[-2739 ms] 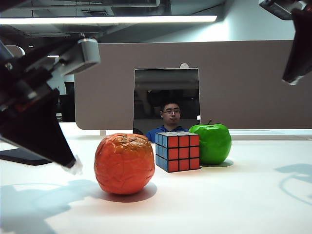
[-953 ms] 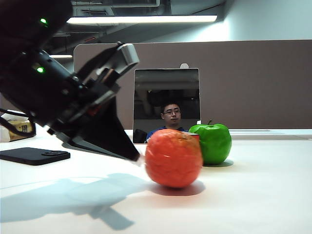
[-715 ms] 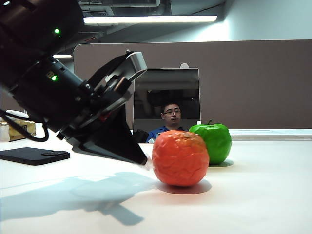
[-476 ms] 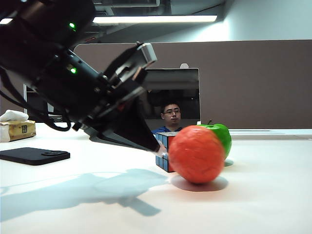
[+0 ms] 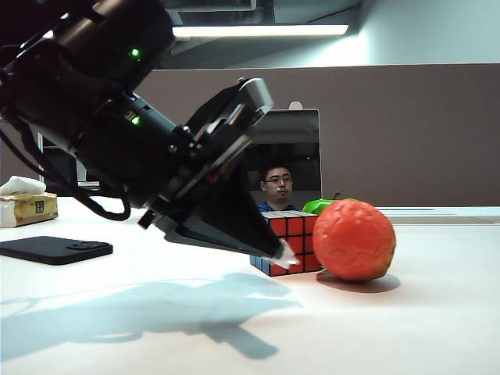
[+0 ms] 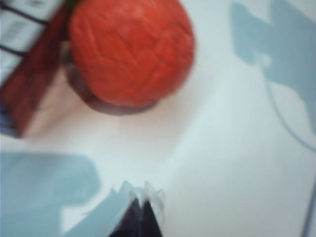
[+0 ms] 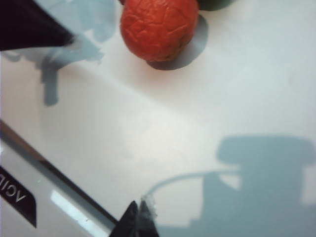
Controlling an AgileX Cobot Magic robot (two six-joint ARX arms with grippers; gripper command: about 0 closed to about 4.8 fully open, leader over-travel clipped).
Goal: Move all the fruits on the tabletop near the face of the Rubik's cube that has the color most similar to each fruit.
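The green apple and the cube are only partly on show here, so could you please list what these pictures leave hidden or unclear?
- Green apple: exterior view, mostly hidden behind the orange fruit; only a top sliver shows.
- Rubik's cube: exterior view, its left side is covered by the left hand; no green face visible anywhere.
- Left wrist view: blurred, cube cut by the frame edge.
- Right hand: absent from the exterior view.

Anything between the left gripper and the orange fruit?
No. In the left wrist view only bare tabletop separates the left gripper from the orange fruit.
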